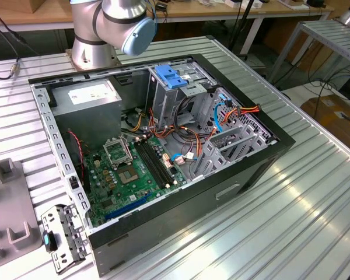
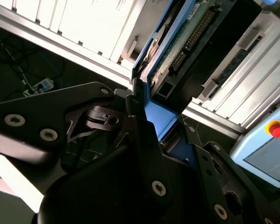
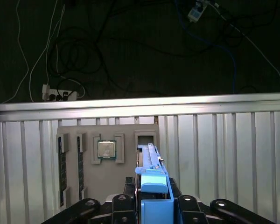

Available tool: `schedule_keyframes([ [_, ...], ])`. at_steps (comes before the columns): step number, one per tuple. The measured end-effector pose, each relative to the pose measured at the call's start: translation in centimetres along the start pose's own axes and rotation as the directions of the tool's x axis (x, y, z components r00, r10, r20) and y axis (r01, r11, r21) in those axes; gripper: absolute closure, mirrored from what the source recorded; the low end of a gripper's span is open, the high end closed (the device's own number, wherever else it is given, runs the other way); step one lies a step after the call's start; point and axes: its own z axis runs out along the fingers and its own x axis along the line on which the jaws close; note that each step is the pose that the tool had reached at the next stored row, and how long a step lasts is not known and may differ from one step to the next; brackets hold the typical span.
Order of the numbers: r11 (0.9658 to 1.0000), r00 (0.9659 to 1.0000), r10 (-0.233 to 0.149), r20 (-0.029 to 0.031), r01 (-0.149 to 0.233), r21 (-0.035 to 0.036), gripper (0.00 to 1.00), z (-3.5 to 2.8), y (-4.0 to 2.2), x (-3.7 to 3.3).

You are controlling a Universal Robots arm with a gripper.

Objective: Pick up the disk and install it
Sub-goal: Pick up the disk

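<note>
Case (image 1: 181,205): open, lying on its side on the ribbed table (image 1: 291,221), centre of the exterior view.
- Contents: green motherboard (image 1: 134,175) toward the lower left; grey power supply (image 1: 84,99) at the upper left; metal drive cage (image 1: 184,96) at the upper centre with a pale-blue plate (image 1: 172,77) on top; orange and yellow wires (image 1: 186,140) and a blue cable (image 1: 219,116) in between.

Tray (image 1: 6,216): grey, at the exterior view's left edge, with a metal bracket (image 1: 61,236) just beside it.
- In the first wrist view the tray (image 3: 107,186) carries a processor (image 3: 107,150) in a square pocket and two memory sticks (image 3: 62,170) in long slots.

Gripper (image 3: 153,205): jaws closed narrow on the disk (image 3: 151,175), black fingers (image 3: 184,203) on either side of its blue rails.
- The disk is seen edge-on above the tray.
- In the second wrist view the gripper (image 2: 161,144) clamps the blue end, and the disk's (image 2: 186,37) green circuit face shows.
- A pendant (image 2: 275,128) with a red button lies nearby.

Arm (image 1: 114,23): base at the exterior view's top, behind the case.
</note>
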Motion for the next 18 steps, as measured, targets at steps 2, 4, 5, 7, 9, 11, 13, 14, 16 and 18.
schedule_keyframes([
  [2,1.0000,1.0000,0.000,0.0000,0.000,0.0000,0.63,-0.02,0.00,0.00],
  [4,1.0000,1.0000,0.000,0.0000,0.000,0.0000,0.63,-0.03,0.00,0.00],
  [5,1.0000,1.0000,0.000,0.0000,0.000,0.0000,0.63,-0.04,0.00,0.00],
  [7,1.0000,1.0000,0.000,-0.0002,0.000,-0.0003,0.63,-0.06,-0.06,0.00],
  [9,1.0000,1.0000,0.000,-0.0001,0.000,0.0000,0.63,-0.04,-0.25,0.00],
  [11,1.0000,1.0000,0.000,0.0000,0.000,0.0000,0.63,-0.04,-0.48,-0.02],
  [13,1.0000,1.0000,0.000,0.0000,0.000,0.0000,0.63,-0.04,-0.71,-0.03],
  [14,1.0000,1.0000,0.000,0.0000,0.000,0.0000,0.63,-0.04,-0.78,-0.04],
  [16,1.0000,1.0000,0.000,0.0000,0.000,0.0000,0.63,-0.04,-0.80,-0.04],
  [18,1.0000,1.0000,0.000,-0.0001,0.000,0.0000,0.63,-0.04,-0.82,-0.04],
])
